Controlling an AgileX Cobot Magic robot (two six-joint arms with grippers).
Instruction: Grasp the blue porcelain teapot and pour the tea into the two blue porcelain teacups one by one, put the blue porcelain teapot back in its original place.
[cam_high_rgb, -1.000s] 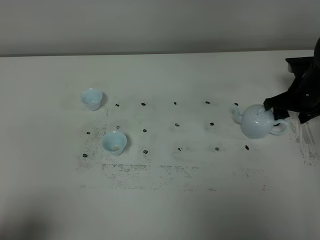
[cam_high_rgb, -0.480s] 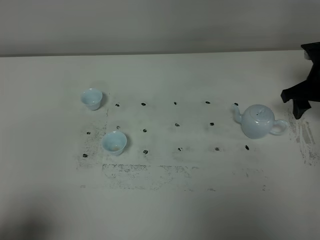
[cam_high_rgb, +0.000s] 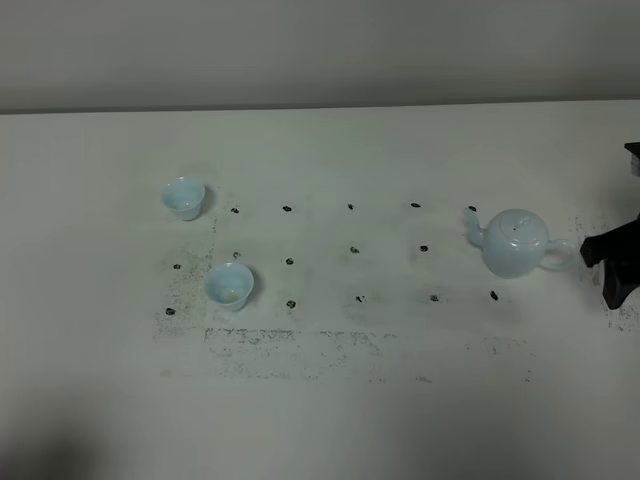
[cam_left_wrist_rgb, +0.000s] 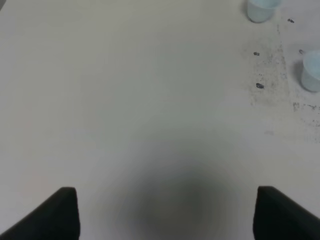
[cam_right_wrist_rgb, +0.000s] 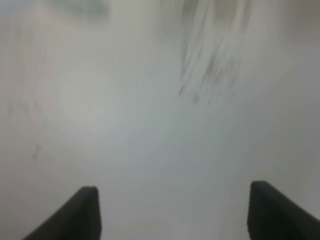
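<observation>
The blue porcelain teapot (cam_high_rgb: 515, 243) stands upright at the right of the table, spout to the left and loop handle to the right. The two blue porcelain teacups stand at the left: the far cup (cam_high_rgb: 184, 197) and the near cup (cam_high_rgb: 229, 285), which has a faint brownish patch inside. My right gripper (cam_high_rgb: 605, 270) is at the right edge, just right of the teapot's handle and apart from it. The blurred right wrist view shows it open (cam_right_wrist_rgb: 172, 212) over bare table. My left gripper (cam_left_wrist_rgb: 167, 215) is open and empty, with both cups (cam_left_wrist_rgb: 260, 9) (cam_left_wrist_rgb: 312, 75) far from it.
The white table (cam_high_rgb: 330, 150) has rows of small dark marks (cam_high_rgb: 354, 249) between the cups and the teapot, and speckled smudges (cam_high_rgb: 290, 340) toward the front. A grey wall runs behind the table's far edge.
My right gripper has drawn away from the teapot, to the right and then toward the front. The teapot and the cups have not moved.
</observation>
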